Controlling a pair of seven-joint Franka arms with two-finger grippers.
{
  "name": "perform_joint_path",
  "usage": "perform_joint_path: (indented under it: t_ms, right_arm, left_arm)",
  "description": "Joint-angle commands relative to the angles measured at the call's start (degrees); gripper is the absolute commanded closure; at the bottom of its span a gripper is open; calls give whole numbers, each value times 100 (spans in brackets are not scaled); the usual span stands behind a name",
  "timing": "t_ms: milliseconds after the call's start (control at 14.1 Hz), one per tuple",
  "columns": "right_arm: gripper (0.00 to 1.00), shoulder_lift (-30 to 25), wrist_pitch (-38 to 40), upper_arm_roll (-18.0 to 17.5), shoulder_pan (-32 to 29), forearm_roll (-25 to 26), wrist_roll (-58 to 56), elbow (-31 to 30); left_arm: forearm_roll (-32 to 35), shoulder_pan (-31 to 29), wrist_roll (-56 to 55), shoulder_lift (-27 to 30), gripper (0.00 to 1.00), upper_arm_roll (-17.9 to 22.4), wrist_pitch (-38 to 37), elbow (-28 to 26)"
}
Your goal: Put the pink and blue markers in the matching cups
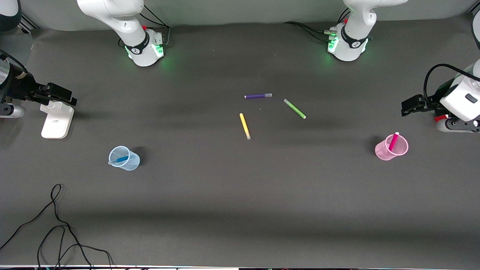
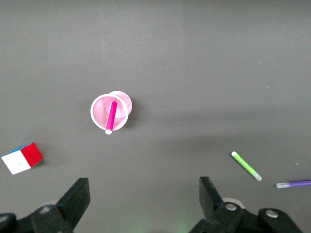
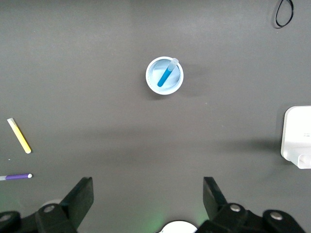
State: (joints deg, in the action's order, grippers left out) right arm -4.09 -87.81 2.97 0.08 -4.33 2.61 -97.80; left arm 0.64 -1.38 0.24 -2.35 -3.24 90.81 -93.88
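Observation:
The sky-blue marker [image 1: 119,160] stands tilted inside the pale blue cup [image 1: 132,163] toward the right arm's end of the table. It also shows in the right wrist view [image 3: 166,75], in the blue cup [image 3: 148,77]. The pink marker [image 1: 393,141] stands tilted inside the pink cup [image 1: 382,152] toward the left arm's end, and shows in the left wrist view [image 2: 112,116] in the pink cup [image 2: 99,109]. My right gripper [image 1: 71,99] [image 3: 148,194] is open and empty, up over its end of the table. My left gripper [image 1: 405,108] [image 2: 144,194] is open and empty, up over its end.
A purple marker [image 1: 258,96], a green marker [image 1: 294,108] and a yellow marker [image 1: 245,126] lie mid-table. A white stand [image 1: 57,119] sits under the right gripper. A colour cube [image 2: 22,158] lies near the pink cup. A black cable [image 1: 56,225] trails along the near edge.

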Motion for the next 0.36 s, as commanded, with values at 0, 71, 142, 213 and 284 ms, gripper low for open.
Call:
perform_joint_path:
  t_ms: [0, 71, 142, 213, 284]
  right_arm:
    - [0, 84, 98, 55, 36, -138, -50, 174]
    - [0, 84, 98, 55, 27, -138, -50, 183]
    - [0, 84, 98, 55, 10, -138, -50, 183]
    - [0, 84, 98, 55, 9, -138, -42, 183]
    - [0, 84, 98, 55, 1, -138, -42, 183]
  left_arm:
    - [94, 85, -51, 51, 0, 69, -133, 80]
    - [94, 85, -51, 51, 0, 69, -151, 89]
    - [102, 94, 10, 42, 0, 69, -151, 124]
    - [103, 94, 20, 24, 0, 69, -142, 194]
    - [103, 94, 20, -11, 0, 69, -142, 203]
